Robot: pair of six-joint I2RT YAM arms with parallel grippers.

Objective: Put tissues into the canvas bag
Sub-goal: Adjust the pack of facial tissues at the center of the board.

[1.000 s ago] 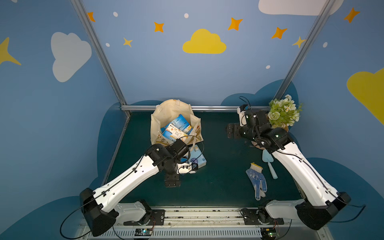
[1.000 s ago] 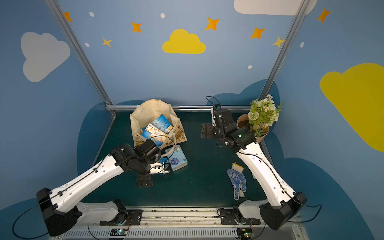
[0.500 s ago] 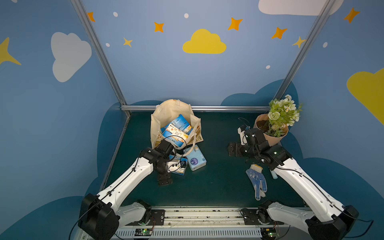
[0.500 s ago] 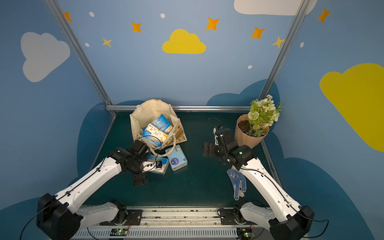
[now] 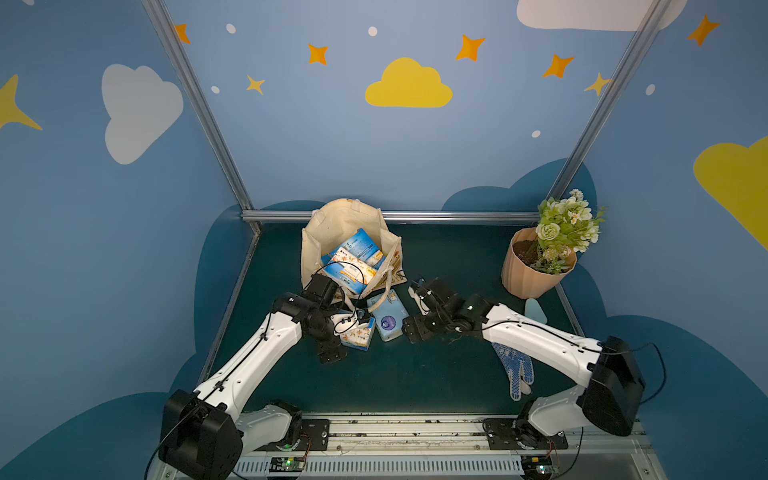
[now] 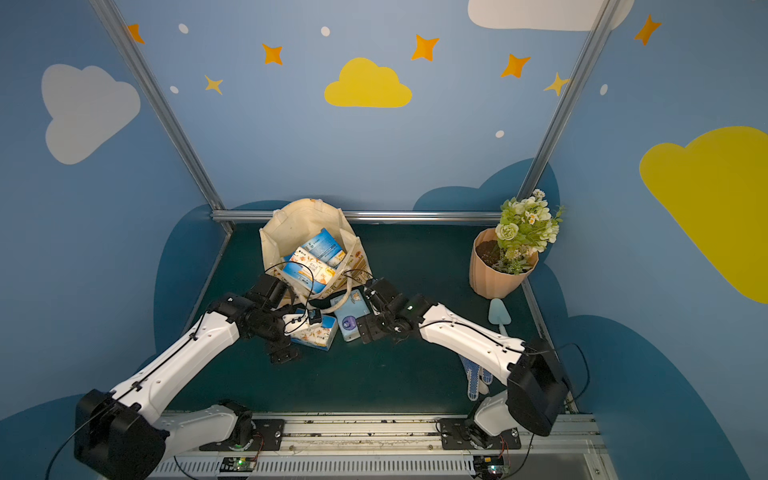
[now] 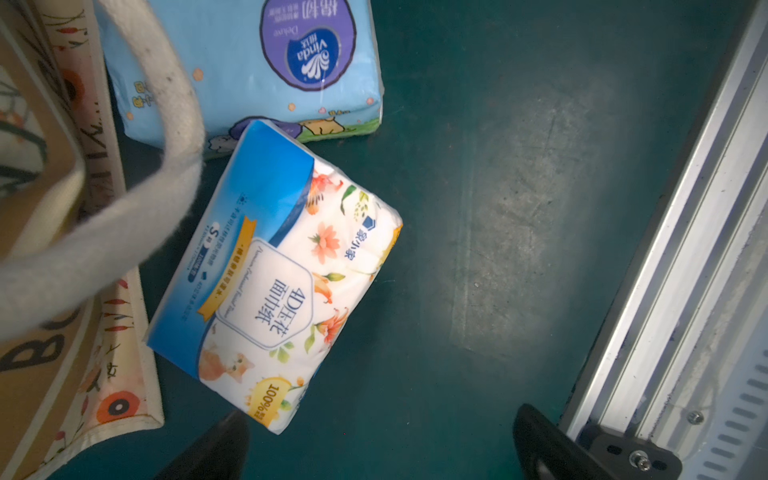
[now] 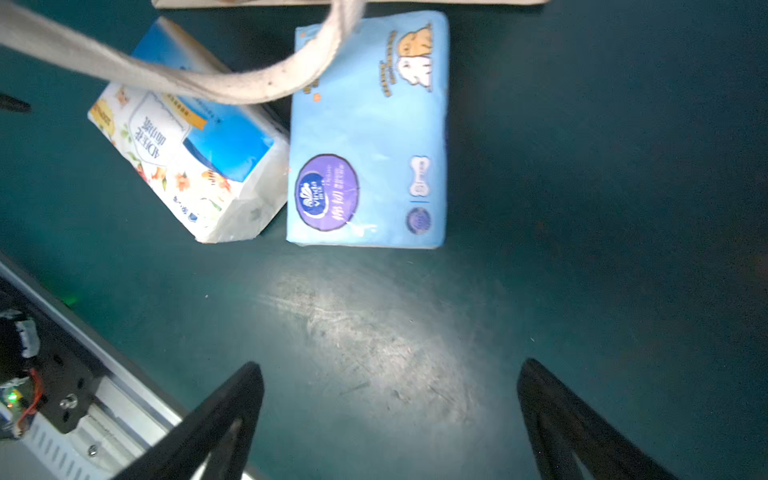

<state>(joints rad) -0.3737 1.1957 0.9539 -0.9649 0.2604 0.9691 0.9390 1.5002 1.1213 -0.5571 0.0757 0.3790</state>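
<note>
**Left wrist, right wrist, top views: two packs lie outside the canvas bag [image 7: 41,345]**

Left wrist view: we see the left gripper [image 7: 380,415] with its jaws spread wide and only green mat [image 7: 498,208] between them. The floral tissue pack [image 7: 274,291] lies flat just beside the canvas bag's printed side. One black fingertip [image 7: 224,440] sits near its corner; we cannot tell whether they touch. The bag's rope handle [image 7: 137,216] arches over the pack's blue end. The pale blue Vinda pack [image 7: 249,62] with the purple circle also lies beside the bag, its edge meeting the floral pack's corner.

Right wrist view: we find the right gripper [image 8: 391,365] equally wide apart and empty above bare mat. Both loose packs lie just off the bag's base, and the handle loops across them.

Top views: in both top views the bag stands open, with several blue and white tissue packs [image 5: 353,257] piled inside. The two loose packs lie just in front of it. Well apart from the bag, on the right arm's side, stand a peach flower pot [image 5: 538,270], a pale trowel [image 6: 498,311] and a dotted work glove [image 5: 515,370].
</note>
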